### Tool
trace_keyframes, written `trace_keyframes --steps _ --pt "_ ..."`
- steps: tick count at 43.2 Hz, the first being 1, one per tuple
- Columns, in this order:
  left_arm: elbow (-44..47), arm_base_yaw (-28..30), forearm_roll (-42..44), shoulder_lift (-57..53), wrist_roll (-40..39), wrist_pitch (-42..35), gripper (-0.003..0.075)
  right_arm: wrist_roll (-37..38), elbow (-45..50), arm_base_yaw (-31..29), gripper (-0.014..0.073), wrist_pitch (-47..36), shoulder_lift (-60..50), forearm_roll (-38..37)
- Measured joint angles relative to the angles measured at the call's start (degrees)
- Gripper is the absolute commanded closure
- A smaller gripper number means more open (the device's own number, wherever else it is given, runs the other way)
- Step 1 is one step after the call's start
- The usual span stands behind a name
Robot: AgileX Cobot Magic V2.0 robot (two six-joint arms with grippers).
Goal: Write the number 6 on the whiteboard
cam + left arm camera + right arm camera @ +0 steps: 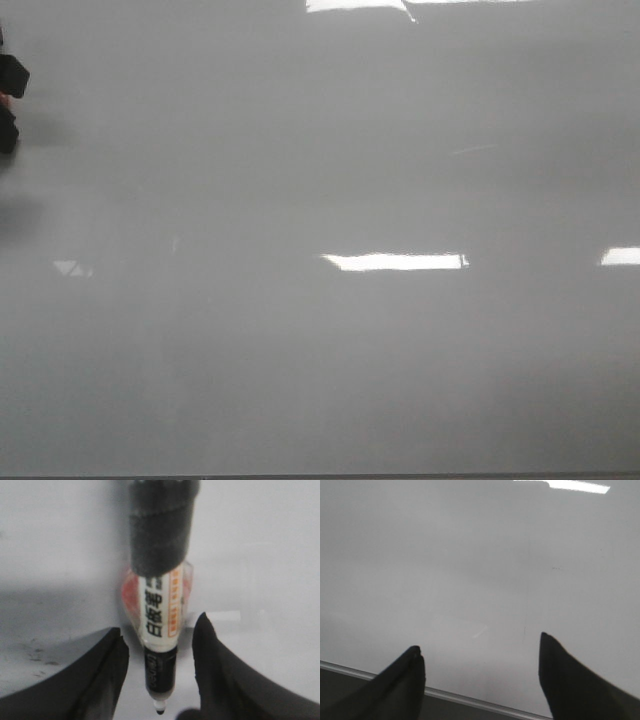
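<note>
Left fingers [160,655] spread either side of a marker [159,605], black tip pointing down at the whiteboard [60,540]; cannot tell whether actually pinching the barrel or where else it is gripped. Right fingers [480,675] wide apart, holding nothing, hovering over the board's near edge. Over in the front view, just a dark sliver of the left arm [10,100] at the side, plain glossy whiteboard [320,150], no 6 on it.
</note>
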Motion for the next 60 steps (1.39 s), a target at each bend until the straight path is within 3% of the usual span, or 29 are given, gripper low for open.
trace_keyframes --steps 7,21,28,38,44,51,60 --pt "0.00 0.00 0.41 0.66 0.00 1.18 0.0450 0.00 0.00 0.00 0.0084 0.23 0.00 0.00" --pt "0.00 0.00 0.54 0.54 0.00 1.07 0.0671 -0.10 0.00 0.00 0.0084 0.60 0.00 0.00" --pt "-0.41 0.00 0.54 -3.34 0.00 6.31 0.0742 -0.10 0.00 0.00 0.0084 0.69 0.00 0.00" --pt "-2.41 -0.33 0.57 -13.12 0.43 17.63 0.0741 -0.10 -1.39 0.00 0.0084 3.00 0.08 0.00" --pt "-4.76 -2.87 0.81 -17.38 6.36 27.40 0.0741 -0.10 -3.67 0.00 0.0084 5.64 1.05 0.00" --pt "-7.49 -9.09 0.48 -18.44 13.88 37.74 0.0741 -0.10 -4.82 0.00 0.0084 7.59 2.86 0.00" --pt "-9.71 -19.82 -0.43 -16.37 21.78 44.12 0.0741 -0.10 -6.14 0.00 0.0084 11.24 5.89 0.00"
